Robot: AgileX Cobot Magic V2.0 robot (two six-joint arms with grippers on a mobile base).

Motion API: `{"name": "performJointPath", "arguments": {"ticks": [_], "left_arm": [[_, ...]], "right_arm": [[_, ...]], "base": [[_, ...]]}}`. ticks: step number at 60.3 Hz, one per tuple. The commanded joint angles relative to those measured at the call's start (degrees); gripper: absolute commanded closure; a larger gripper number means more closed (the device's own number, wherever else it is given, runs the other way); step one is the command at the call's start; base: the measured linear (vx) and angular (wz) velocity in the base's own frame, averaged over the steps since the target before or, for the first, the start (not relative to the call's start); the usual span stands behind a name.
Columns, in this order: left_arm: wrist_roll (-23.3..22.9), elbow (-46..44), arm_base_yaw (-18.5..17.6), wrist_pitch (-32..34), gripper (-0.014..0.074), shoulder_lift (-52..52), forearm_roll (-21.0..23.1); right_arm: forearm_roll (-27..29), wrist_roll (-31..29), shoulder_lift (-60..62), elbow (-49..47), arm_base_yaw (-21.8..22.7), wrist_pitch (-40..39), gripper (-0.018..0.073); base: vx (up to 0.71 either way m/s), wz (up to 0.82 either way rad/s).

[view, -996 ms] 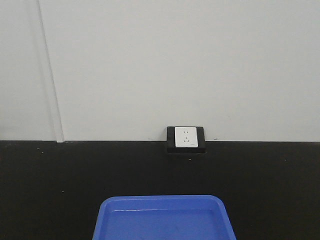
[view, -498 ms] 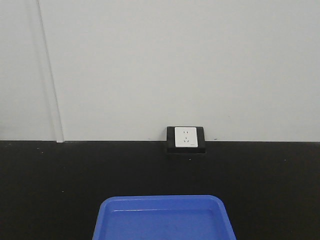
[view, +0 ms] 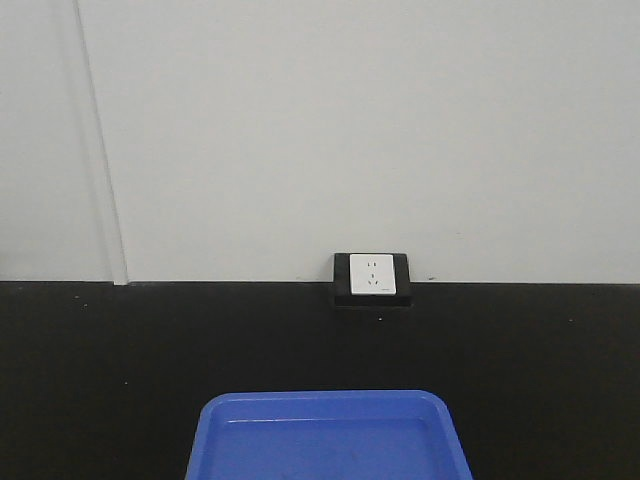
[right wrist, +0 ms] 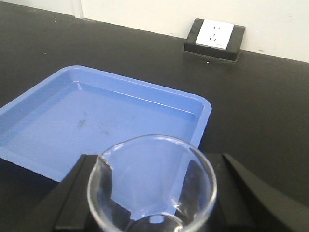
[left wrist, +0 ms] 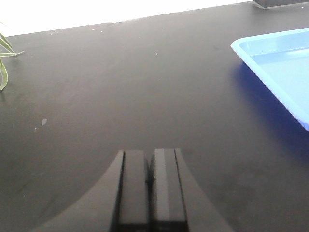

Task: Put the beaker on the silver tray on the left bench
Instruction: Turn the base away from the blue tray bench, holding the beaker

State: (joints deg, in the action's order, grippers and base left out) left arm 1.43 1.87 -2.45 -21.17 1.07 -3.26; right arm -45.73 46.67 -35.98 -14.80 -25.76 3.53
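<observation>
My right claw (right wrist: 153, 195) is closed on the beaker (right wrist: 152, 179), which sits upright in the lower centre of the right wrist view, over the near edge of the blue tray (right wrist: 43, 104). I judge this to be the carry step. The silver tray is in no view, so next I must swing left to find it, keeping the glass level. My left claw (left wrist: 150, 176) hangs low over bare tabletop (left wrist: 120, 82), fingers pressed together, holding nothing.
</observation>
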Motion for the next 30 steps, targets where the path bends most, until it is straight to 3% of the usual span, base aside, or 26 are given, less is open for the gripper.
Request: {"name": "performJointPath", "arguments": {"ticks": [1,30], "left_arm": [[-0.1,1.1,-0.4,4.3,0.0595,0.4,0.2],[-0.1,1.1,-0.4,4.3,0.0595,0.4,0.2]], "right_arm": [[-0.6,0.1,0.1,-1.8,0.1,-2.7,0.0570],[-0.6,0.1,0.0,-1.8,0.1,-2.7,0.0570]], "base": [[0.00,0.00],[-0.05,0.02]]}}
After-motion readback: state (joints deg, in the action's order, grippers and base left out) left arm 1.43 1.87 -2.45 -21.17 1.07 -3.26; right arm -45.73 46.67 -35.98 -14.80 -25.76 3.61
